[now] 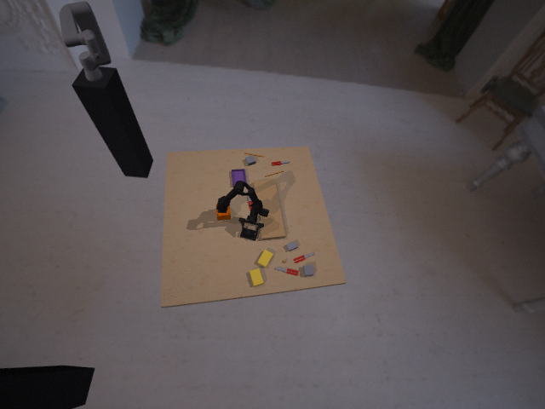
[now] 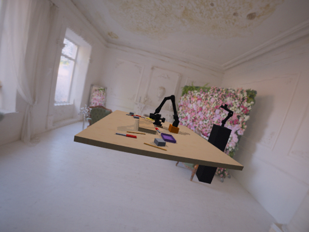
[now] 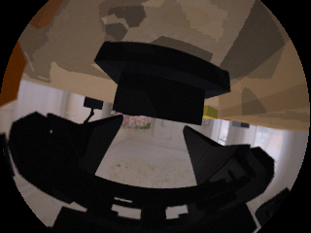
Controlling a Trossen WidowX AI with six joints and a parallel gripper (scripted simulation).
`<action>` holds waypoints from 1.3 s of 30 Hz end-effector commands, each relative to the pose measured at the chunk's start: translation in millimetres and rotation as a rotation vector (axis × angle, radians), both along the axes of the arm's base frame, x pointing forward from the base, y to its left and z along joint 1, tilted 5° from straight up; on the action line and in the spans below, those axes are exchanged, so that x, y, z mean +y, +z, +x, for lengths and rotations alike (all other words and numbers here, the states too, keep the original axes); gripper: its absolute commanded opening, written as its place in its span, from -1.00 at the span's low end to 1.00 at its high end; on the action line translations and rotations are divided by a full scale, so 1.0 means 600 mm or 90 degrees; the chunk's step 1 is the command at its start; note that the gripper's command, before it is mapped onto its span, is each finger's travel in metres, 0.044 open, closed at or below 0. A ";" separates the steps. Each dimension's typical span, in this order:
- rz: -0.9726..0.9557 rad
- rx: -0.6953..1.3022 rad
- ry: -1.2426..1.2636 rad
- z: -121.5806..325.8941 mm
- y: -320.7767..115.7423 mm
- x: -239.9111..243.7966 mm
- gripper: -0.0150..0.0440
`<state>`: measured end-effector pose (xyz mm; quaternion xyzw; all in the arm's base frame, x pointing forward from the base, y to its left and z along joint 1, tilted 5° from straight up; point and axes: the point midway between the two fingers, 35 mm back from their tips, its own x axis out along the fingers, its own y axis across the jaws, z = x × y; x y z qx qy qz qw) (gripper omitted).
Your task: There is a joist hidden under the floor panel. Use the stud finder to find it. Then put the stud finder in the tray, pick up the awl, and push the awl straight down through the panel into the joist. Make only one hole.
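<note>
My gripper (image 1: 250,227) (image 2: 158,121) is open and empty. A black body with a broad flat plate, apparently the stud finder (image 1: 249,234) (image 2: 157,124) (image 3: 157,97), is just beyond its fingertips, low beside the near left corner of the floor panel (image 1: 273,231) (image 2: 147,130). I cannot tell whether it touches the table. The purple tray (image 1: 238,169) (image 2: 172,141) holds nothing visible. A red-handled tool (image 1: 249,200) (image 2: 157,129) lies between the arm and the panel, partly hidden. I cannot tell which red-handled tool is the awl. No hole can be made out in the panel.
The orange arm base (image 1: 223,216) (image 2: 173,128) is left of the panel. Two yellow blocks (image 1: 265,258) (image 1: 255,277), grey blocks (image 1: 291,245) (image 1: 308,270) and red-handled tools (image 1: 303,257) (image 1: 288,271) lie past its near end. Another grey block (image 2: 159,141) and thin sticks (image 2: 155,146) (image 2: 135,132) lie near the tray.
</note>
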<state>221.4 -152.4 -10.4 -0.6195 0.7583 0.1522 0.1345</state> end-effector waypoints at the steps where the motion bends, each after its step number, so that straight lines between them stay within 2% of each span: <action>1: 0.002 -0.003 -0.001 0.002 0.002 0.008 1.00; 14: 0.002 -0.003 -0.001 0.007 0.015 0.027 1.00; 22: 0.001 -0.001 0.000 0.014 0.130 0.021 1.00; 27: 0.007 -0.024 -0.011 0.015 0.117 0.020 1.00; 29: 0.060 -0.098 -0.095 -0.003 0.099 0.012 1.00; 33: 0.211 -0.334 -0.355 -0.034 0.052 0.002 1.00; 39: 0.415 -0.690 -0.715 -0.016 0.034 -0.006 1.00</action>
